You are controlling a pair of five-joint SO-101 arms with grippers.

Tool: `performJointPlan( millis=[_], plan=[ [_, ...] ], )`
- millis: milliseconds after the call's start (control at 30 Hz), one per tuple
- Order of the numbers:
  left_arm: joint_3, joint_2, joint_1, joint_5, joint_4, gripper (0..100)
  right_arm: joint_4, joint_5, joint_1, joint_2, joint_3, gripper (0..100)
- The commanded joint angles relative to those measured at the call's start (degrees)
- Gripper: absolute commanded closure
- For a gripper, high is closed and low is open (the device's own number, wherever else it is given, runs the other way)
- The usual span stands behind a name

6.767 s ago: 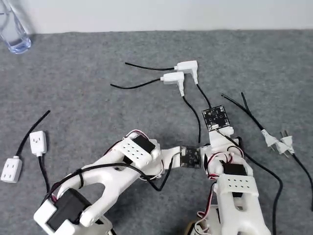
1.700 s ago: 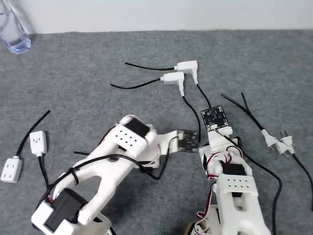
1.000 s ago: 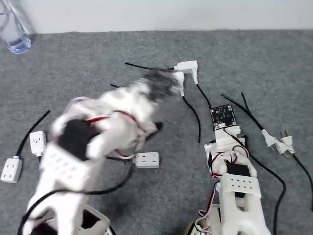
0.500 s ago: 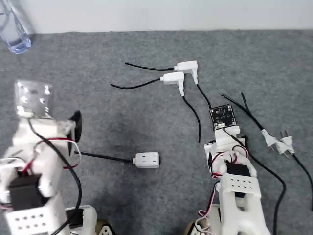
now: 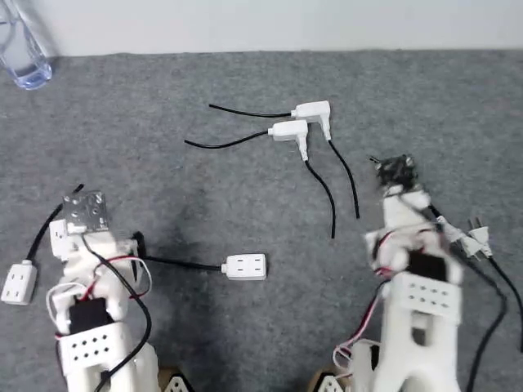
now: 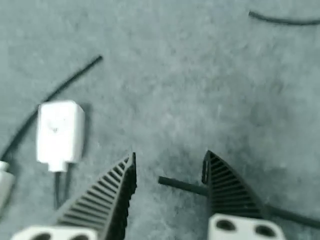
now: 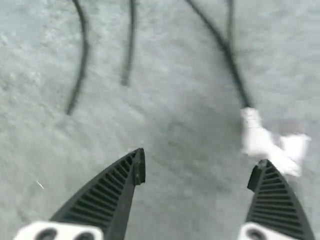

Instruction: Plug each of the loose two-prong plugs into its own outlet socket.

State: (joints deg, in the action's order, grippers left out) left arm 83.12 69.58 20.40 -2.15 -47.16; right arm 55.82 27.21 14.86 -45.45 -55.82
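My left claw (image 6: pixel 170 160) hangs released and empty low over the grey surface (image 5: pixel 163 180), with the end of a black cord (image 6: pixel 180 185) lying in the gap beside 1 finger. A white outlet socket (image 6: pixel 60 132) lies flat just beside that claw, near the surface's left edge. A second socket (image 5: pixel 18 282) sits a little farther out toward that edge. The black cord runs across to a third socket (image 5: pixel 245 266), which lies alone between my 2 arms. My right claw (image 7: pixel 200 162) is likewise released, gripping nothing, over bare surface with the 3 loose plugs (image 7: pixel 257 140) just beside 1 fingertip. Seen from above, those plugs lie side by side near the surface's right edge, unplugged and well apart from all 3 sockets, with prongs showing on the outer one and dark cords trailing off. Beyond the middle, 2 white connectors (image 5: pixel 310 110) lie close together, with thin black cords running off each. A clear bottle (image 5: pixel 24 49) stands at the far-left corner
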Motion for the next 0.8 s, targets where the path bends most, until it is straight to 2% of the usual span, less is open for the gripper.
performJointPlan(
  millis=[0,100,200,400,467,633,767],
  plan=[
    [3.4,1.1,-1.8,0.3,6.8,80,11.1,9.2,8.0,3.0,15.9,67.5],
    [3.6,1.8,-1.9,0.1,6.8,80,15.3,15.4,10.9,10.5,23.8,67.5],
    [4.1,2.4,-1.9,0.1,7.1,80,17.5,16.4,12.2,21.1,31.7,69.8],
    [4.2,2.6,-2.0,0.0,7.3,80,17.7,16.5,11.6,40.9,45.8,87.0],
    [4.2,2.6,-2.0,-0.3,7.3,80,17.6,16.5,10.9,45.8,48.7,86.0],
    [5.1,2.6,-6.2,-3.2,7.3,80,17.1,18.8,10.7,54.0,53.4,73.8],
    [5.2,2.6,-7.3,-4.5,7.4,80,16.5,21.4,10.2,58.0,56.8,80.3]
  ],
)
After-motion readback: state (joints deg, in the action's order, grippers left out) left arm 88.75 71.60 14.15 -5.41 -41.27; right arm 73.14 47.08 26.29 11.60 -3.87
